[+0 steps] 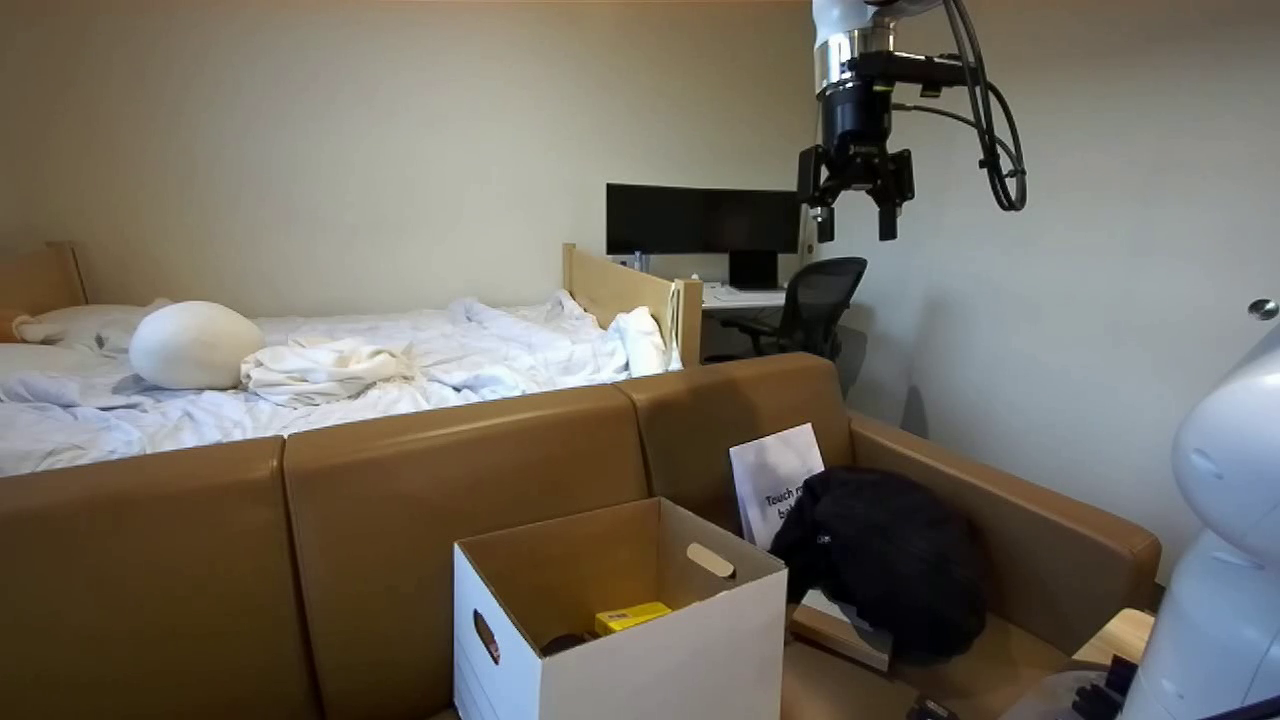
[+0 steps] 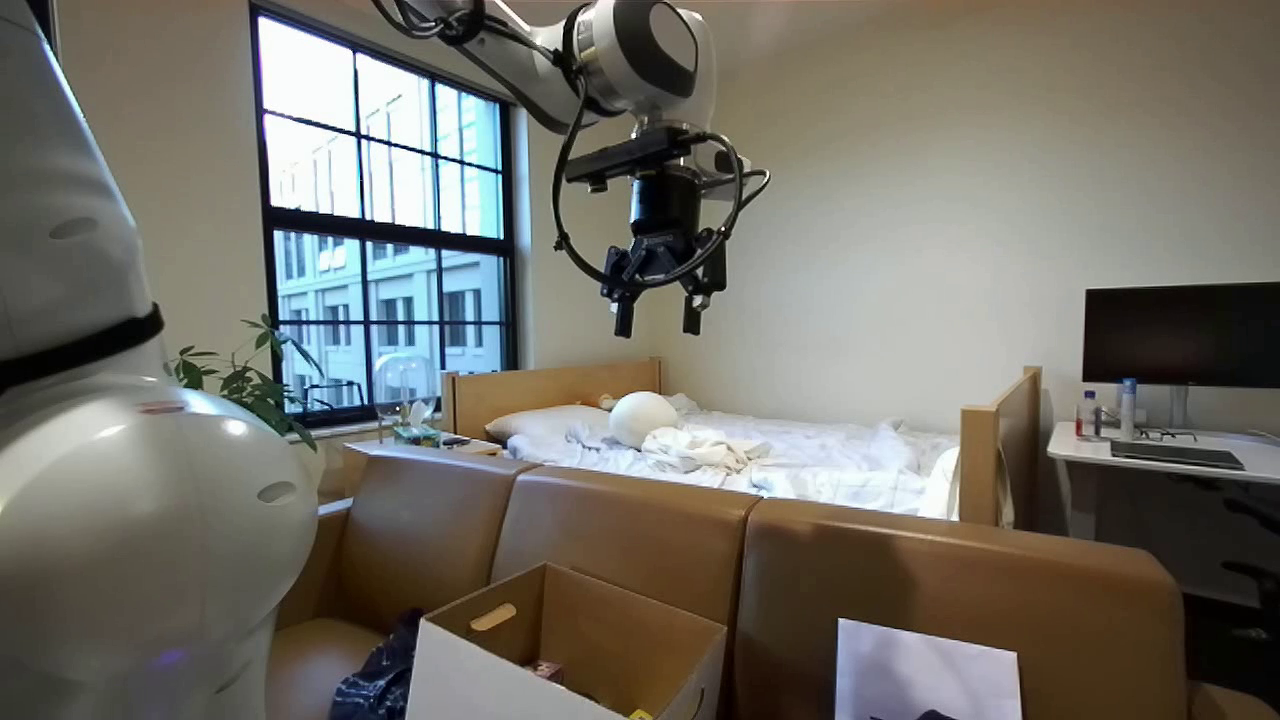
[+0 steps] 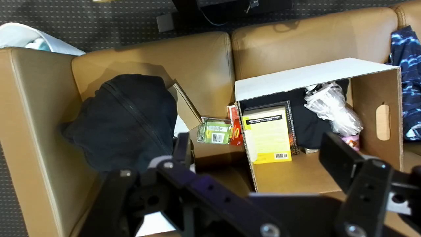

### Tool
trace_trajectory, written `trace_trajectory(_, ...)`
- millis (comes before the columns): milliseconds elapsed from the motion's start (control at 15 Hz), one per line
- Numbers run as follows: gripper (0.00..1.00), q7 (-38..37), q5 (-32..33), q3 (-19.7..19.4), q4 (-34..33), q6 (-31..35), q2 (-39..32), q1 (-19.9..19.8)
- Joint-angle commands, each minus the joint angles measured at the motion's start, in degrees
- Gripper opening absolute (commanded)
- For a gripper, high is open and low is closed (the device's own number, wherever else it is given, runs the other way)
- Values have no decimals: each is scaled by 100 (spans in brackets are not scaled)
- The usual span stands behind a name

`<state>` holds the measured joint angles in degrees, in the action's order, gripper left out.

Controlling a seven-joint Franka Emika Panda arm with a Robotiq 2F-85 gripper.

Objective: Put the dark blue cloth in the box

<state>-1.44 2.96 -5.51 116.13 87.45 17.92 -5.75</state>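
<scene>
The dark blue cloth (image 3: 409,75), with a pale blue and white pattern, lies on the sofa beside the box, at the right edge of the wrist view. It shows partly in an exterior view (image 2: 378,675), between the box and the robot's base. The open-topped white cardboard box (image 1: 665,665) stands on the sofa; it also shows in an exterior view (image 2: 465,680) and in the wrist view (image 3: 306,77). My gripper (image 1: 857,228) is open and empty, high above the sofa. It also shows in an exterior view (image 2: 658,322) and the wrist view (image 3: 258,148).
The box holds a yellow book (image 3: 268,135), a black cloth (image 3: 307,121) and clear plastic wrap (image 3: 334,107). A black bundle (image 3: 126,121) lies at the sofa's end. A white sign (image 1: 772,475) leans on the backrest. Small packages (image 3: 215,131) lie beside the box.
</scene>
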Motion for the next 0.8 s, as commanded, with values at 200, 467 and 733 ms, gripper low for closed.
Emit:
trace_trajectory(200,100,52,-144,-102,-282,176,-199,-30)
trace_trajectory(467,100,300,-699,-500,-876,967,-723,-123)
trace_trajectory(733,100,640,-1594,-1032,-1725,1502,-1571,-322)
